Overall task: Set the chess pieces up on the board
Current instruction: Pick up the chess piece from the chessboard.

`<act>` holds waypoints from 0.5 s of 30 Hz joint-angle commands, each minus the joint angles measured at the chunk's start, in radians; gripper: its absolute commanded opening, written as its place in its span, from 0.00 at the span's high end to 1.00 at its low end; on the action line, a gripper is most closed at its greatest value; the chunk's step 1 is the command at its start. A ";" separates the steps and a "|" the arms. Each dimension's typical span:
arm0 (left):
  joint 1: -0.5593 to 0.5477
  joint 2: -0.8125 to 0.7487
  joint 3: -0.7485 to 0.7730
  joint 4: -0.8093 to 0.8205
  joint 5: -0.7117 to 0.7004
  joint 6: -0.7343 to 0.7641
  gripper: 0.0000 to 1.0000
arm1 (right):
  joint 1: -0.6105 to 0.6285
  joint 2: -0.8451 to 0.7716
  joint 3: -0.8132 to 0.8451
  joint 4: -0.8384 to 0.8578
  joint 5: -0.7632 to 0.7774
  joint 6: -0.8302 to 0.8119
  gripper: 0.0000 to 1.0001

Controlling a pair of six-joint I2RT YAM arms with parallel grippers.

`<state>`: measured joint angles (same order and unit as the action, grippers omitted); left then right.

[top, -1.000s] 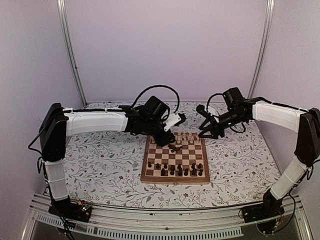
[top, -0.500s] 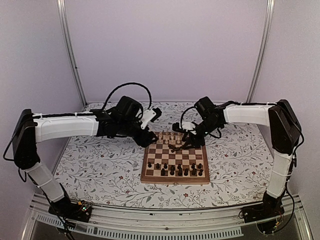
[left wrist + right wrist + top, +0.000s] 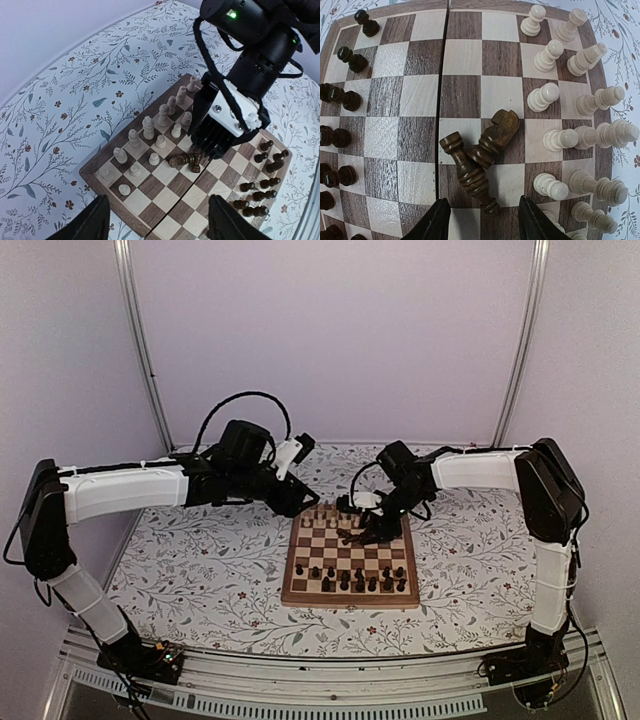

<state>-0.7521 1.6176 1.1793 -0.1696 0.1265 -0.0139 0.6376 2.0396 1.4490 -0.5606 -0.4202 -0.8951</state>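
Though the pale cream turned wooden pieces (image 3: 543, 96) stand ranked along the far side of the brown-and-tan wooden chessboard (image 3: 465, 60), a few dark brown toppled pieces (image 3: 481, 149) lie mid-board, unplaced, under the right gripper (image 3: 485, 216). Its jaws gape empty, as do those of the left gripper (image 3: 160, 221).

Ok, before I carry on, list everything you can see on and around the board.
square wooden chessboard: one, dark brown and tan squares, mid-table
pale cream turned wooden chess pieces: over a dozen, upright in the two far rows
dark brown-black wooden chess pieces: about a dozen, upright on the near rows
toppled dark pieces: two or three, heaped mid-board, a knight among them
floral-patterned table surface: one, white with leaves, under everything
left gripper: one, black, open, by the board's far left corner
right gripper: one, black, open, just over the heap
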 commanded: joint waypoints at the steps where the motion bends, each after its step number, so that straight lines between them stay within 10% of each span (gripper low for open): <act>1: 0.008 0.013 0.032 0.002 0.049 -0.013 0.32 | 0.014 0.036 0.035 -0.011 0.008 -0.013 0.51; 15: 0.008 0.005 0.048 -0.024 0.057 -0.006 0.33 | 0.033 0.051 0.051 -0.130 -0.046 -0.033 0.73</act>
<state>-0.7521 1.6218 1.2034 -0.1856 0.1768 -0.0166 0.6609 2.0724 1.4807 -0.6224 -0.4335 -0.9226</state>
